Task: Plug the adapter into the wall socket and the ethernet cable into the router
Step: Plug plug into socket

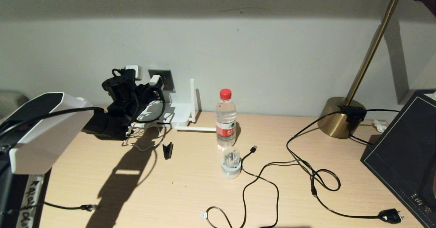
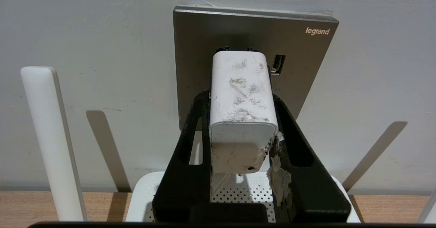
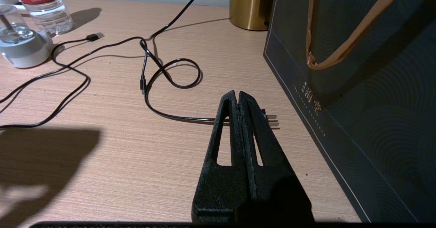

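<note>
wall [image 1: 272, 50]: plain pale grey | desk [image 1: 184, 187]: light wood | brass lamp [image 1: 340, 119]: far right

- You can't see the adapter's [image 2: 241, 95] plug face; its far end hides where it meets the wall socket [image 2: 299, 67].
- The left gripper [image 2: 240, 119] covers much of the router [image 2: 150, 194].
- In the right wrist view, the right gripper [image 3: 238, 100] hides most of the mains plug [image 3: 271, 119]; only its prongs show.
- The lamp's [image 1: 374, 44] head is cut off at the head view's top edge.
</note>
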Motion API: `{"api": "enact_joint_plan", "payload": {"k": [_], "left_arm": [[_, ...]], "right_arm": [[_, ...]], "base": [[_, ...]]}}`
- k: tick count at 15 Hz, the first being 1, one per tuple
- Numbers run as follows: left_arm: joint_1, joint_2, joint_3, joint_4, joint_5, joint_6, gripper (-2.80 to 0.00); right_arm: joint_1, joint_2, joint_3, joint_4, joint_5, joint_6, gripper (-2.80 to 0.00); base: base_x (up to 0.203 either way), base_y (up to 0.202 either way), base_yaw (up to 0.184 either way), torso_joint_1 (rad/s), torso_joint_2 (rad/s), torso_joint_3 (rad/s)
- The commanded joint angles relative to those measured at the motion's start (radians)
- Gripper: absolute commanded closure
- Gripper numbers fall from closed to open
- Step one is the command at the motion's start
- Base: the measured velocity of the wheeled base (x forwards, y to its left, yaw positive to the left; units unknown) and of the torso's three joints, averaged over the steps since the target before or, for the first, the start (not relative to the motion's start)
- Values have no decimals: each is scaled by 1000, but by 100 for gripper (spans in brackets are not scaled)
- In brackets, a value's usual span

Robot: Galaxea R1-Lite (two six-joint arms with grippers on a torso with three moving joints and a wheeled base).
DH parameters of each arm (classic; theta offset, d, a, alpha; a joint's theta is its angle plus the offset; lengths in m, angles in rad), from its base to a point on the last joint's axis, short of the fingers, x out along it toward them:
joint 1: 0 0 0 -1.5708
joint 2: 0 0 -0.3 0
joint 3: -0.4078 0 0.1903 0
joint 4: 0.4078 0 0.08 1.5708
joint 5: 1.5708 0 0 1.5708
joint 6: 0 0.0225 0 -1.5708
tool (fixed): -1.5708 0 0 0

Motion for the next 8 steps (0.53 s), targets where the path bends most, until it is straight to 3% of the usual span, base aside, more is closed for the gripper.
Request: {"api": "enact_joint_plan", "payload": {"k": [1, 8], "left_arm": [[0, -2, -1, -8, 0, 0, 0], [8, 0, -1, -8, -6, 33, 0]], "right_arm": [[0, 0, 11, 0, 0, -1, 0], [0, 0, 11, 0, 0, -1, 0]], "base": [[0, 0, 0, 0, 0, 0], [0, 0, 0, 0, 0, 0]]}}
